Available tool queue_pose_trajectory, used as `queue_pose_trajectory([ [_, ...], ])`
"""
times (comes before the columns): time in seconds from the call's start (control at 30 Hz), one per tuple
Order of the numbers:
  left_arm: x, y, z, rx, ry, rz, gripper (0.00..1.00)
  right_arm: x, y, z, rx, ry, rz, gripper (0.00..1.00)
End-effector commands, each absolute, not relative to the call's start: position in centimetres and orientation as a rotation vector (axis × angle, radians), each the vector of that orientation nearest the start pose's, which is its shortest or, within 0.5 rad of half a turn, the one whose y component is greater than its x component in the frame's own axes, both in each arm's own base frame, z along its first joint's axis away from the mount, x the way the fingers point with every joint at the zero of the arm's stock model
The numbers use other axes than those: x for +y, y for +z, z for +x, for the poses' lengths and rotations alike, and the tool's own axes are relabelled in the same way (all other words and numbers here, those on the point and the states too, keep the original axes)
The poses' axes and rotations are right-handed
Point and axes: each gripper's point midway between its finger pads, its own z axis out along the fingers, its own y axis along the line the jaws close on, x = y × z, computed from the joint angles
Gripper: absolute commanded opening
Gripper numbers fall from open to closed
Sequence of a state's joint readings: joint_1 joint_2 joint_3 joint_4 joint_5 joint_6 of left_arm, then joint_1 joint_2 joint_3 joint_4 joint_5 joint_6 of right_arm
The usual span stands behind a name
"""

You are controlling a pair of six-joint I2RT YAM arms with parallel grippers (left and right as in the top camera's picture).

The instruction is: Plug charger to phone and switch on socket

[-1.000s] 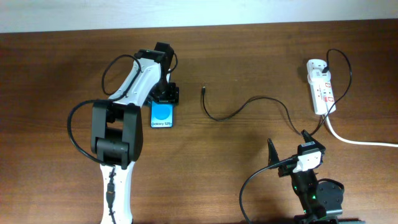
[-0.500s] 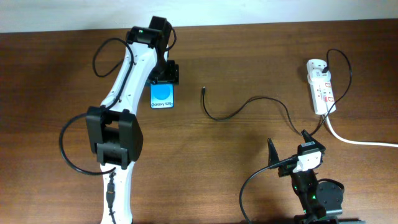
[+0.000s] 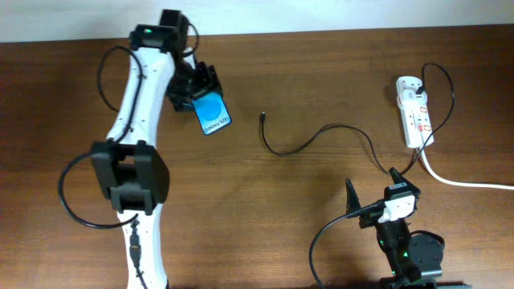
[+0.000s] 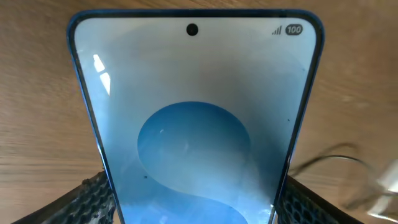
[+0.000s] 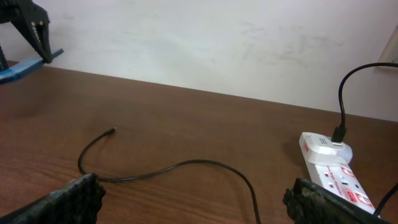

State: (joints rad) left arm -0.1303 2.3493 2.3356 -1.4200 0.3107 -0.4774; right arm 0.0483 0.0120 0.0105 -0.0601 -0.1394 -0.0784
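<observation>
Two robot arms at a brown wooden desk (image 3: 321, 48), viewed from above.

Left hand (image 3: 197, 85) far back on the left side, clamped across the middle of the phone (image 3: 214, 116), with mesh-textured pads (image 4: 93, 200) pressed against both long edges. Phone screen up, bright blue and white, turned at a slant with one end toward the near right, a small line of text near that end. From the right wrist camera, apparently lifted clear of the desk, with a faint shadow beneath. In the left wrist view, filling nearly the whole frame: front camera hole at the far end, battery badge reading 100 in the corner.

Right hand (image 3: 371, 186) near the front edge on the right, fingers (image 5: 326, 202) spread wide, gripping nothing, pointed toward the back of the desk.

Charger (image 3: 321, 132) lying loose across the middle of the desk, a thin black cable in a shallow wave. Small plug tip (image 3: 263, 117) at its free left end, resting on the desk, well apart from the phone and untouched by either hand. Other end looping up to a white adapter (image 5: 323, 146) seated in the far end of the socket (image 3: 415, 112).

Socket at the far right, a white strip with red switches (image 3: 421, 119), lying lengthwise front to back; switch positions too small to tell. Thick white cord (image 3: 462, 181) trailing from its near end off the right edge.
</observation>
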Motion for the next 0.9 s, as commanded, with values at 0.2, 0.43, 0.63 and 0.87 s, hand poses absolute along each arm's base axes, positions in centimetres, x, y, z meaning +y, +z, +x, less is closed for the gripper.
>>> queue_pose_trajectory([
  [0.2, -13.1, 15.1, 46.7, 2.988, -0.976, -0.747, 0.0, 3.6, 16.7, 24.3, 1.59, 0.099, -0.208, 0.98],
  [0.43, -14.6, 16.4, 45.9, 2.987, -1.173, -0.84, 0.0, 6.2, 17.8, 23.6, 1.529, 0.215, -0.326, 0.98],
  [0.63, -15.7, 17.8, 45.1, 2.978, -1.36, -0.963, 0.0, 6.3, 18.7, 23.5, 1.539, 0.328, -0.231, 0.98],
  [0.87, -16.4, 18.8, 44.9, 2.957, -1.472, -0.968, 0.0, 7.3, 18.2, 22.9, 1.682, 0.486, -0.166, 0.98],
])
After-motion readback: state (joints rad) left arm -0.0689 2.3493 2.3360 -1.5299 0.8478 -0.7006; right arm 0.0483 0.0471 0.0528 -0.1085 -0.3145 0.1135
